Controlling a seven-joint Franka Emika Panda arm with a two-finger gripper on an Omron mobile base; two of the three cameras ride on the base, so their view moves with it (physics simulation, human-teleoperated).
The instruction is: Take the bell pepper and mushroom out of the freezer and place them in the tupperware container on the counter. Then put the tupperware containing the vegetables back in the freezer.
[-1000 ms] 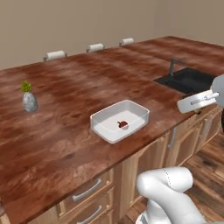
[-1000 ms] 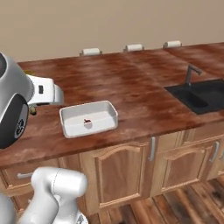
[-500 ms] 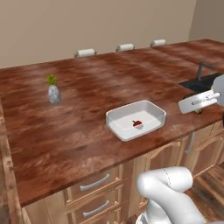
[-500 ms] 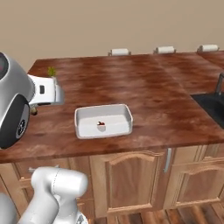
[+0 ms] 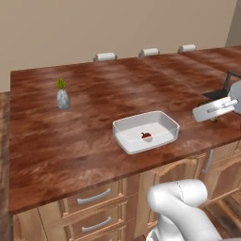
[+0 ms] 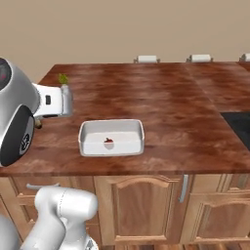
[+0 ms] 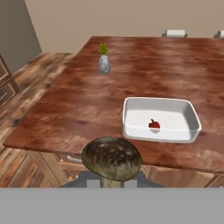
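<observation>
My gripper (image 7: 111,181) is shut on the mushroom (image 7: 111,158), whose speckled brown cap sits low in the hand view. Ahead of it, the white tupperware container (image 7: 188,131) rests on the reddish-brown counter (image 7: 87,105) near its front edge. The small red bell pepper (image 7: 154,124) lies inside the box. In the left base view the tupperware container (image 5: 126,141), with the bell pepper (image 5: 146,135) in it, is left of my hand. In the right base view the tupperware container (image 6: 87,146) and bell pepper (image 6: 108,141) are right of my hand.
A small grey vase with a green sprig (image 5: 62,98) (image 7: 104,63) stands further back on the counter. A dark sink (image 5: 221,94) (image 6: 239,127) lies to the right. Stool backs (image 5: 105,56) line the far edge. Drawers and cabinet doors (image 5: 94,197) run below the front edge.
The whole scene has slid across both base views, so the base has driven along the counter. The tupperware now sits nearer the middle. The gripper stays shut on the mushroom.
</observation>
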